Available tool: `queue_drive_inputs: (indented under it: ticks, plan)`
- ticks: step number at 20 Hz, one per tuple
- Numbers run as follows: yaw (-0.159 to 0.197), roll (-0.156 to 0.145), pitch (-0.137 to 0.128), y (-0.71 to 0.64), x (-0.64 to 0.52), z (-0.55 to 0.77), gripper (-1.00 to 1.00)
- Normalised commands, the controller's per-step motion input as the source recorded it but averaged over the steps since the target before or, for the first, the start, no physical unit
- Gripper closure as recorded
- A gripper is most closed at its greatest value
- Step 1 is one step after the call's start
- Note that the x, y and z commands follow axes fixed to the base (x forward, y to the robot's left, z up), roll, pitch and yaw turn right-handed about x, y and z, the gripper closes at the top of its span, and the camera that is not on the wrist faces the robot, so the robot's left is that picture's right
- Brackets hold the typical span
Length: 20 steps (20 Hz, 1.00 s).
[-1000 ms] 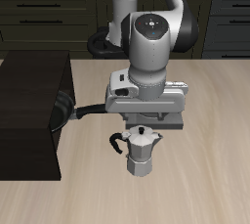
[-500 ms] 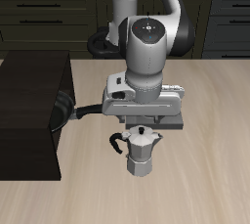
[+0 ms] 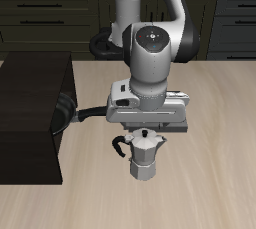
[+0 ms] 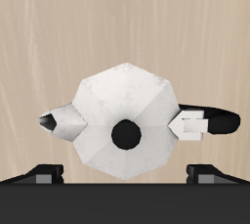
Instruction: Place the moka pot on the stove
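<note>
Lower and slightly nearer the counter's (image 3: 200,193) front edge than a second ago, the arm has brought its end effector (image 3: 148,125) down behind the moka pot (image 3: 145,155), which has not shifted. That pot stands upright on the counter, in front of the stove (image 3: 178,95), which the arm mostly hides. In the wrist view the moka pot (image 4: 125,120) sits ahead of the fingertips, lid knob (image 4: 126,134) centred left to right — its spout-to-handle (image 4: 210,123) axis runs parallel to the line between the fingertips (image 4: 47,172). Both tips stand spread wide, pinching nothing, just behind the lid. By my judgement the coming move is forward and down.
</note>
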Motion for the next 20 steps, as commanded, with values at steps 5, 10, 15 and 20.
queue_drive_inputs:
  ticks: [5,10,15,20]
  plan:
    - [0.003,-0.003,0.01,-0.02,0.04,-0.08,-1.0]
    - [0.001,-0.018,0.009,-0.11,0.06,-0.07,-1.0]
    - [0.002,-0.011,0.018,-0.07,0.04,-0.09,-1.0]
    - [-0.006,0.003,0.023,0.0,0.01,-0.08,-1.0]
